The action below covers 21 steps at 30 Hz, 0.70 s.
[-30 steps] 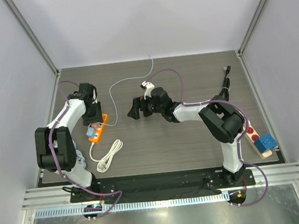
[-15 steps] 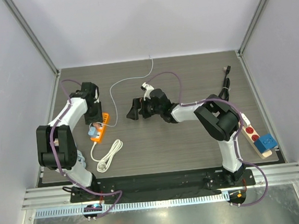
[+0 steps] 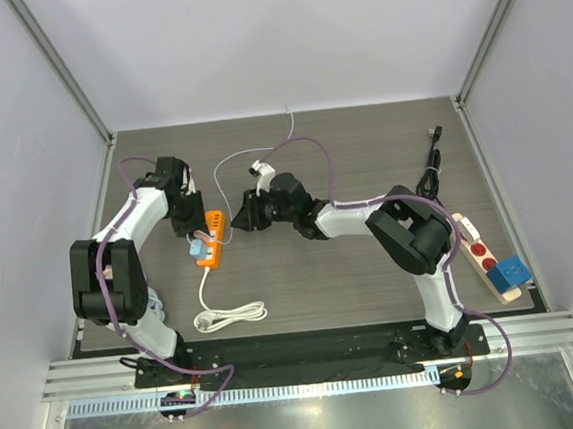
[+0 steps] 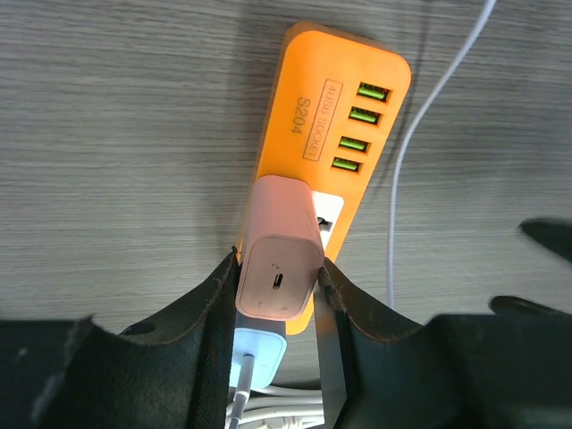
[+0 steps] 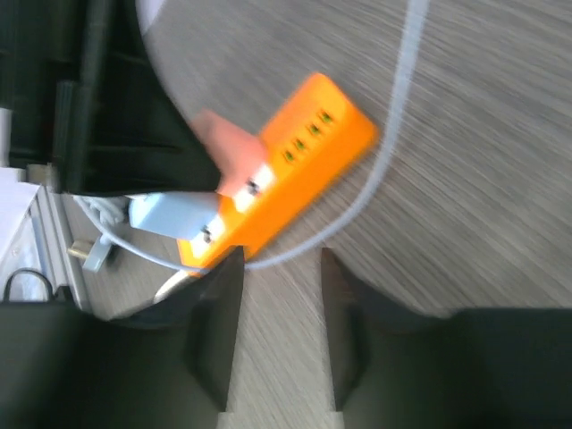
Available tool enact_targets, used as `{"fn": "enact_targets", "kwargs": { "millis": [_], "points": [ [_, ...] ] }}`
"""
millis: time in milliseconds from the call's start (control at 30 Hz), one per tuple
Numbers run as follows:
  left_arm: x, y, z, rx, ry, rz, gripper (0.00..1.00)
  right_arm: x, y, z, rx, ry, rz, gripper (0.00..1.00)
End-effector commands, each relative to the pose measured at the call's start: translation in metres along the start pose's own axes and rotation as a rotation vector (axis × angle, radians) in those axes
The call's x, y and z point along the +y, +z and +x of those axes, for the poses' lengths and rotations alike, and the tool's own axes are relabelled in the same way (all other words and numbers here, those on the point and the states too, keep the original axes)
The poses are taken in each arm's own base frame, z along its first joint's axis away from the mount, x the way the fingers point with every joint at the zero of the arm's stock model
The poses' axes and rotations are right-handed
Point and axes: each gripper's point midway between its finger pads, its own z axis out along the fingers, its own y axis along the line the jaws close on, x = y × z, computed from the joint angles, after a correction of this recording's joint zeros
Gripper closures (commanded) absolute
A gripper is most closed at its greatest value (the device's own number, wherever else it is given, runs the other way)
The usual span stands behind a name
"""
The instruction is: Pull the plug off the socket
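Note:
The dark blue plug [image 3: 509, 272] sits in the near end of the beige socket [image 3: 476, 251] at the table's right edge, far from both grippers. In the left wrist view my left gripper [image 4: 279, 277] is shut on a pink cube [image 4: 281, 237] plugged into an orange strip [image 4: 344, 89]. My right gripper [image 3: 242, 217] hovers just right of that strip [image 3: 211, 240]. Its jaws [image 5: 281, 268] stand a little apart over bare table, with nothing between them.
A light-blue cube [image 4: 259, 353] on a white cable sits in the orange strip beside the pink one. A thin white cable [image 3: 261, 152] loops at the back. The strip's white cord [image 3: 230, 317] lies near the front. A black cord [image 3: 430, 158] runs from the socket.
The left gripper has dragged the orange strip to the right, and its white cord has shifted too, still coiled. The right gripper has moved left up to the strip and its jaws have narrowed.

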Motion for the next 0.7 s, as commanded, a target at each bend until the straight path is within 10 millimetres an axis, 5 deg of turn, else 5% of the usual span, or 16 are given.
{"fn": "enact_targets", "kwargs": {
  "millis": [0,33,133,233,400,667],
  "points": [
    [-0.019,0.004,0.008,0.042,-0.019,0.092,1.0,0.037,0.015,-0.038,-0.102,-0.037,-0.131,0.67],
    [-0.019,0.002,0.008,0.036,-0.016,0.092,1.0,0.044,0.02,-0.047,-0.116,-0.037,-0.154,0.82],
    [-0.017,0.0,0.01,0.022,-0.001,0.059,1.0,0.037,0.034,-0.044,-0.108,-0.018,-0.153,0.99],
    [-0.016,-0.002,0.009,0.016,0.012,0.03,1.0,0.036,0.046,-0.044,-0.121,0.012,-0.177,0.99],
    [-0.02,-0.006,0.005,-0.001,0.01,0.045,1.0,0.03,0.062,-0.014,-0.052,0.055,-0.196,0.99],
    [-0.023,-0.007,0.005,-0.017,0.004,0.048,1.0,0.025,0.067,0.0,-0.011,0.015,-0.146,0.99]
  ]
}}
